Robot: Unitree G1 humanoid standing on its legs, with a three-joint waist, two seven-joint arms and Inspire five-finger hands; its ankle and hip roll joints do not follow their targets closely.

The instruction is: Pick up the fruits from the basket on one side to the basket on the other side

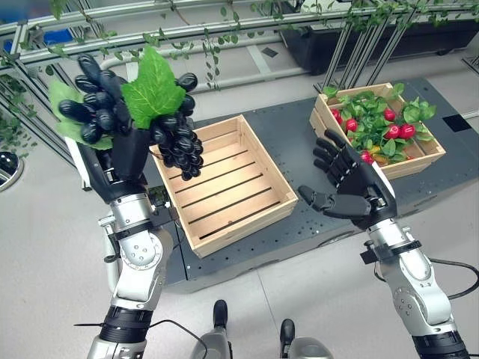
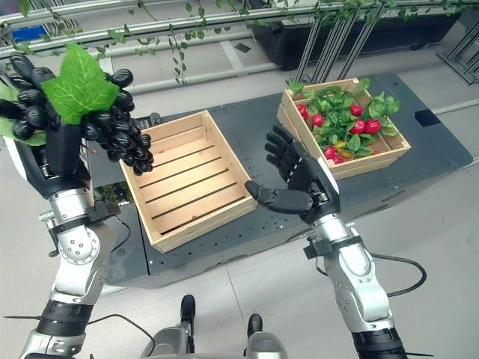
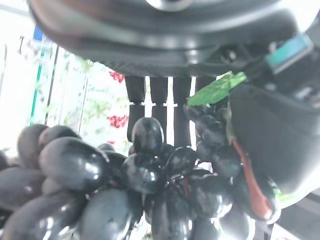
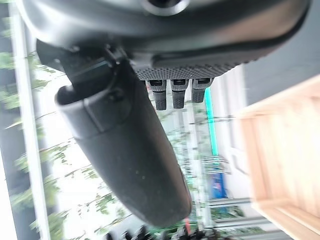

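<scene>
The left hand [image 1: 123, 146] is raised clear above the far-left corner of the empty slatted wooden crate [image 1: 224, 182], its fingers curled round a bunch of glossy, oval dark grapes [image 1: 176, 138] topped by a broad, veined, serrated green leaf [image 1: 153, 90]; part of the bunch hangs over the crate's left rim without touching it. The right hand [image 1: 352, 183] hovers with fingers spread and holding nothing, in the open gap between this crate and the second wooden crate [image 1: 430, 153], which holds round red fruits [image 1: 397, 131] among green foliage. Both crates rest on the dark, flat counter [image 1: 296, 138], well apart; no legible writing is visible.
</scene>
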